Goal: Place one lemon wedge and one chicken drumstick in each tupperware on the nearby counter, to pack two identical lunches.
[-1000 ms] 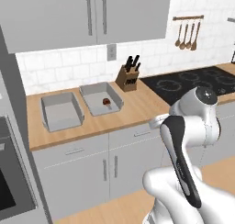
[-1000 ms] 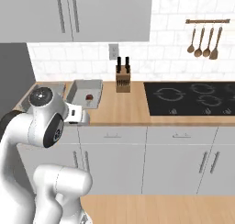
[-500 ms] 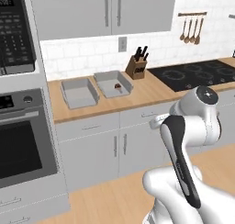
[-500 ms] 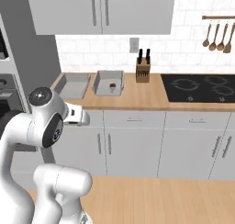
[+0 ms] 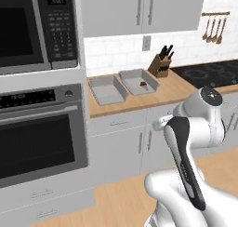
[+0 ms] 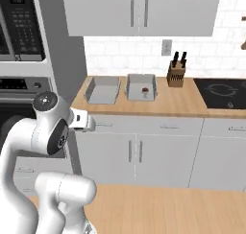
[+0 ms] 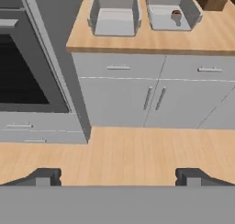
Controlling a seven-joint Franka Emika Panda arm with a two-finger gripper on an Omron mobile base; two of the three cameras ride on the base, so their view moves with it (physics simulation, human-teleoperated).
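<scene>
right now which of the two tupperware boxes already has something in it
The tupperware box nearer the knife block does: a small dark item lies inside. The other box, beside the oven column, looks empty.

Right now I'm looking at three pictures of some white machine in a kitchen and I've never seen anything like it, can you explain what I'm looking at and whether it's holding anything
It is a computer-rendered kitchen with a white robot arm on a driving base. Two pictures come from cameras on that base, behind the arm to its left and right. The third comes from a camera on the hand, looking past its two dark fingertips.

On the wooden counter sit two shallow grey boxes. The left box looks empty; the right box has one small dark item in it, too small to identify. A knife block stands beside them, and a black cooktop lies further right. An oven and microwave stand left of the counter.

The gripper is open and holds nothing.
</scene>
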